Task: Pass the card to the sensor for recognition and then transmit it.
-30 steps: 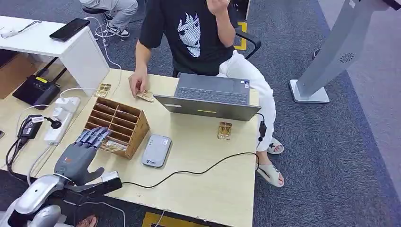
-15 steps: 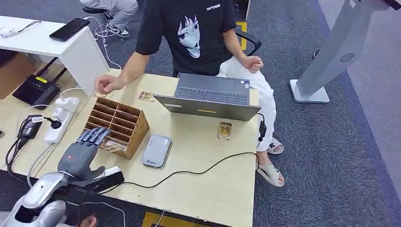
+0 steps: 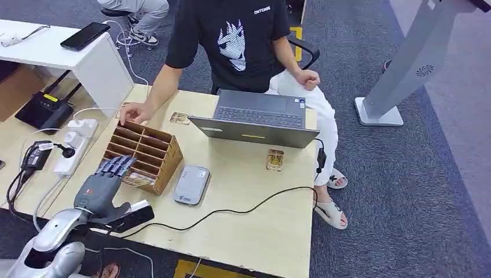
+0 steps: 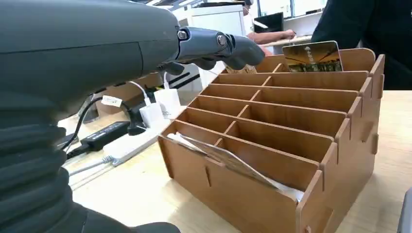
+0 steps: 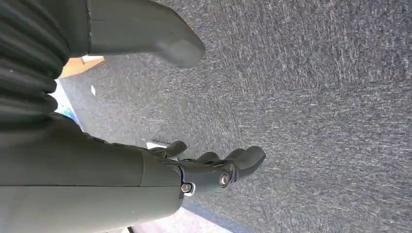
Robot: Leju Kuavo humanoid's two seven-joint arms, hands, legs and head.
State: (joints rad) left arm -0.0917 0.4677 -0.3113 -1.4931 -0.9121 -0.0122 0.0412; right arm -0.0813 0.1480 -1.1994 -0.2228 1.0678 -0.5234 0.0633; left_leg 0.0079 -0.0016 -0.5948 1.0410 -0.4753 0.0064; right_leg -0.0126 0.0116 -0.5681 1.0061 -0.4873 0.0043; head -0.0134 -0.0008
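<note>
A wooden slotted box [image 3: 151,152] stands on the table's left side. A card [image 3: 137,179] lies tilted in its nearest slot; the left wrist view shows this card [image 4: 233,160] leaning there. My left hand [image 3: 103,186] hovers at the box's near edge, fingers [image 4: 218,44] stretched out over the slots and holding nothing. The grey card sensor [image 3: 191,184] lies flat just right of the box. Another card [image 4: 312,56] stands in the farthest slot. My right hand [image 5: 214,170] hangs over grey carpet, fingers loose, with nothing in it.
A person sits behind the table, one hand [image 3: 133,111] on the box's far edge. An open laptop [image 3: 255,119] stands at the back. Loose cards [image 3: 179,118] [image 3: 275,159] lie on the table. A black cable [image 3: 243,205] crosses the front. A power strip [image 3: 74,145] lies on the left.
The person's hand left the card by the laptop, moved to the box's far left corner and now rests on its edge. The other arm came down. My left hand barely shifted.
</note>
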